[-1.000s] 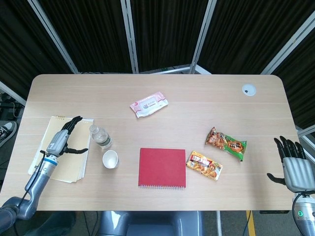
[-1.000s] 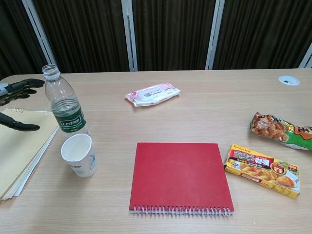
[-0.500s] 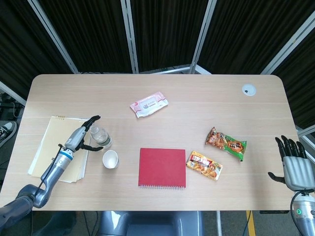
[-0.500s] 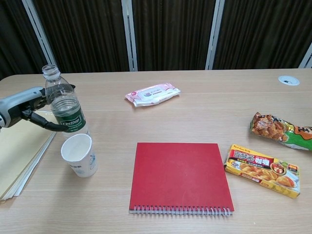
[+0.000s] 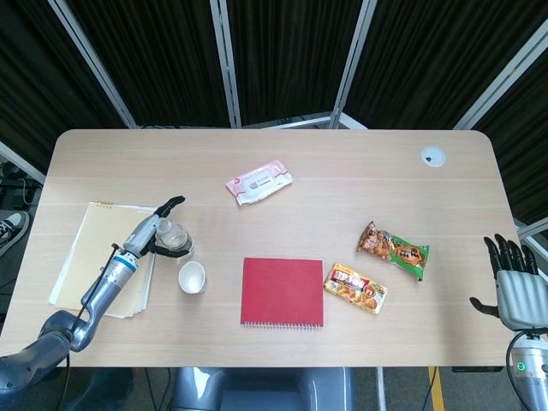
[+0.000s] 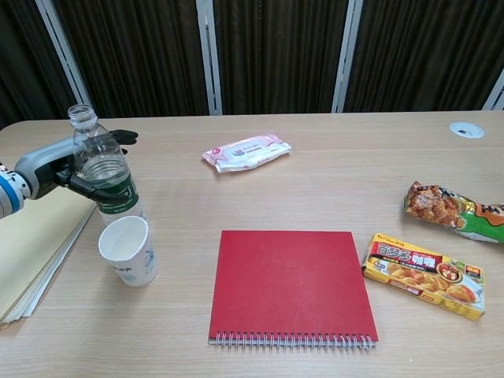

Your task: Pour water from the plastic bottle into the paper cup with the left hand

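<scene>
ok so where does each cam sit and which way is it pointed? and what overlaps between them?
Head view: high above the near table edge, looking steeply down on the whole table; shows the left hand around the plastic bottle, and the right hand open off the right edge.
Chest view: well above the table, looking down at a slant across toward the dark curtains; only the left hand shows.
Shared: bottle, paper cup, red notebook, wipes pack, both snack packs.

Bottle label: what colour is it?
Dark green with white lettering on the bottle, clearest in the chest view.
</scene>
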